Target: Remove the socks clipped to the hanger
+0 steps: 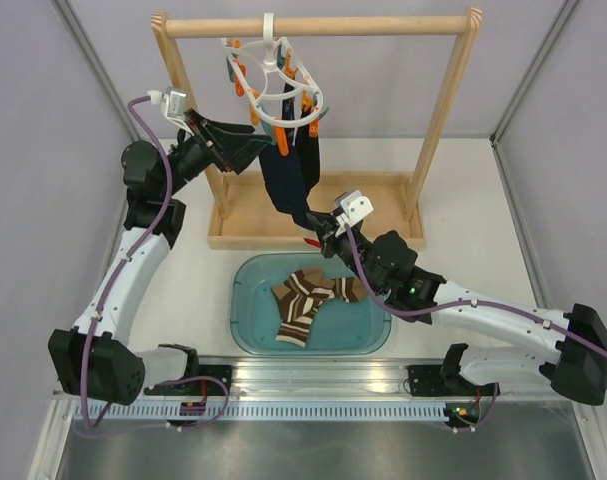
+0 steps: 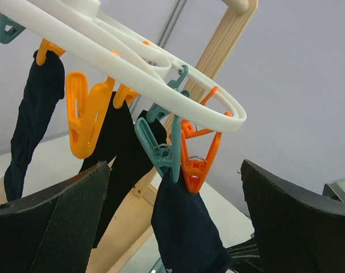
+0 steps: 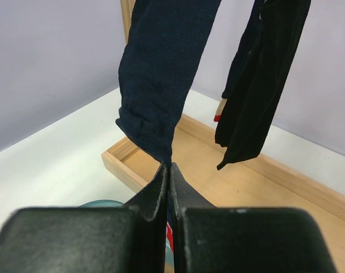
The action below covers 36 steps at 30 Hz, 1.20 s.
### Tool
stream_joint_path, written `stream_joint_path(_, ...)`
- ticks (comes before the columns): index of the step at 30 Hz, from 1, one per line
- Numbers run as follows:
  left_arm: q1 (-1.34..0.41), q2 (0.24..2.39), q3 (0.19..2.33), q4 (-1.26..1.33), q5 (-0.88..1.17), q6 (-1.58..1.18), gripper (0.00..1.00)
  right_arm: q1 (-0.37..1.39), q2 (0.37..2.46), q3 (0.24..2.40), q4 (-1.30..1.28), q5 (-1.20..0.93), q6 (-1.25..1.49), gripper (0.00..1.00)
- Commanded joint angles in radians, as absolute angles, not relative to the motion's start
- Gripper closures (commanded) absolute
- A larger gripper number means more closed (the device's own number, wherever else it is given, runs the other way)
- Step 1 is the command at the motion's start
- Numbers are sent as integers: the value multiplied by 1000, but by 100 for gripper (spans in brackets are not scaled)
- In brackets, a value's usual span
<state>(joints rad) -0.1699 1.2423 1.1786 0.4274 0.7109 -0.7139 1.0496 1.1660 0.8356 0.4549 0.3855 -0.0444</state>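
You have the hanger (image 1: 273, 85) hooked on the wooden rail (image 1: 313, 25) at the far side of the table (image 1: 463, 200), left of the rail's middle. Dark socks (image 1: 288, 175) hang clipped under the hanger, reaching down toward the rail's base tray.

In the left wrist view, orange and teal pegs (image 2: 84, 122) dangle from the white ring. A teal one and an orange one close together bite the top of one dark sock (image 2: 186, 239).

Your right gripper (image 1: 318, 228) is at the low end of the hanging socks. In the right wrist view it (image 3: 169, 170) is pinched fully closed on the bottom tip of a navy sock (image 3: 161, 74). A second black sock (image 3: 257, 85) hangs free to the right of it.

Your left gripper (image 1: 248, 140) is up beside the hanger's left side. Its fingers (image 2: 53, 222) are spread wide and grip nothing, with the clipped sock and pegs between them.

Striped socks (image 1: 308, 300) lie piled in the teal tub (image 1: 245, 310), near of the rail's base and between the two arms.
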Motion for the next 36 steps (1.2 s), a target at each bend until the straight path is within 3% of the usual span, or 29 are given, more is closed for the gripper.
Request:
stream_joint_path(1, -166, 1253, 1198, 514, 724, -762, 1, 1046, 1143, 822, 489, 364, -25, 99)
stream_joint_path(24, -170, 1348, 1278, 520, 684, -807, 5, 1046, 1169, 827, 503, 331, -3, 99)
stream_joint_path(36, -239, 1397, 1353, 454, 644, -750, 15, 1048, 1155, 821, 502, 334, -6, 99)
